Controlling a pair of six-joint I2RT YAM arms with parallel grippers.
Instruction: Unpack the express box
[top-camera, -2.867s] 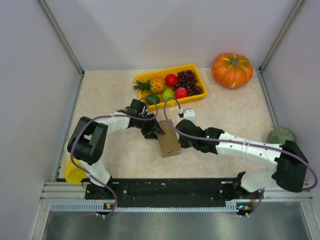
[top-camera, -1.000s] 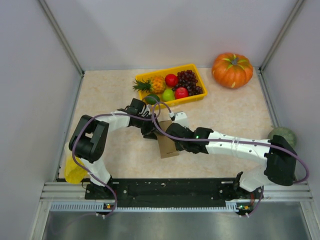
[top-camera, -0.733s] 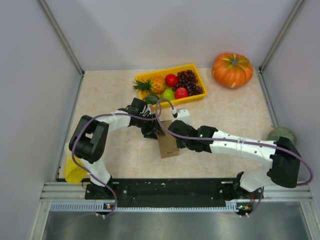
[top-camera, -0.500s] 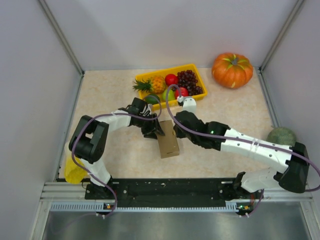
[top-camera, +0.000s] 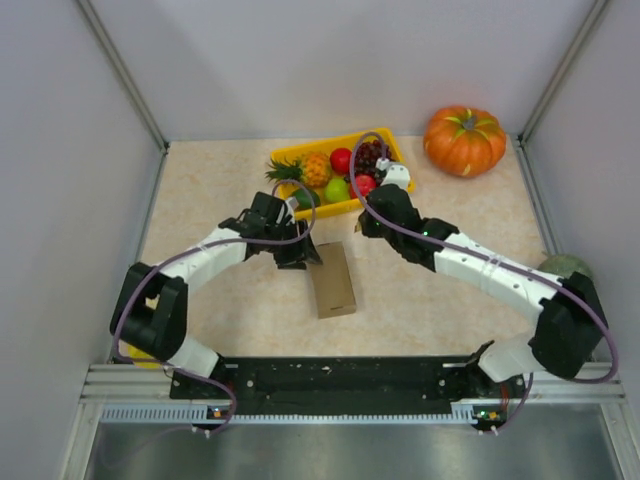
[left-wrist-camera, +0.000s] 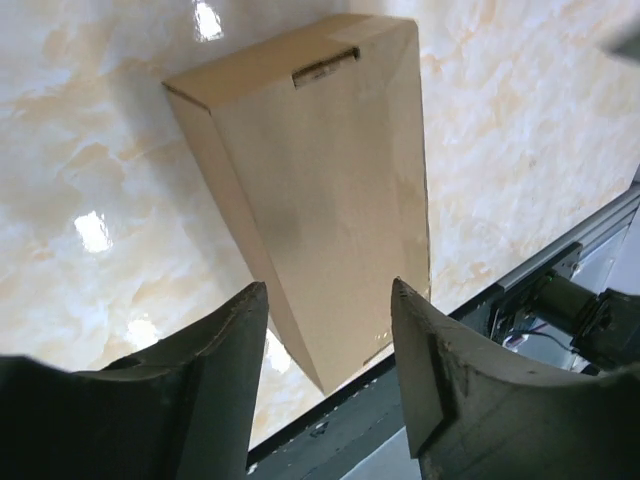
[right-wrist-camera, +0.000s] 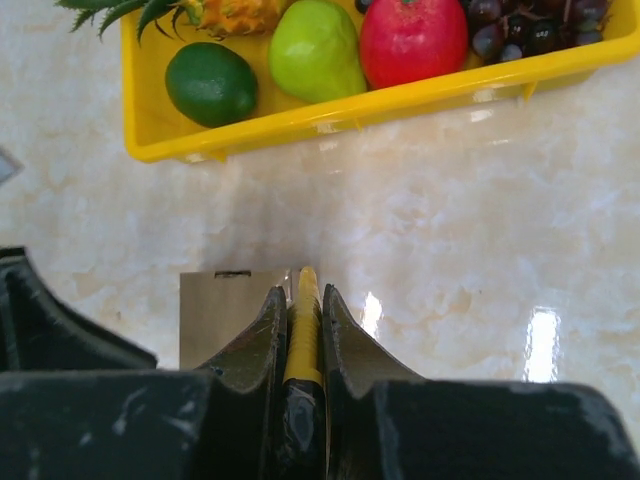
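The express box (top-camera: 332, 280), a flat plain brown carton, lies shut on the table between the arms. From the left wrist it fills the view (left-wrist-camera: 320, 190), with a small tab slot at its far end. My left gripper (top-camera: 300, 255) hovers over the box's far-left corner, open (left-wrist-camera: 328, 290), with nothing between its fingers. My right gripper (top-camera: 364, 227) hangs off the box's far-right corner, near the yellow tray. It is shut (right-wrist-camera: 303, 292) on a thin ribbed yellow tool (right-wrist-camera: 303, 320). The box's end (right-wrist-camera: 215, 315) shows just left of those fingers.
A yellow tray (top-camera: 340, 208) of fruit stands just behind the box; its front rim (right-wrist-camera: 400, 100) is close ahead of my right gripper. An orange pumpkin (top-camera: 464, 140) sits at the back right. A green round thing (top-camera: 562, 268) lies at the right edge.
My right arm has drawn back off the box toward the yellow tray, still gripping the yellow tool. My left gripper has opened a little wider over the box's far corner.
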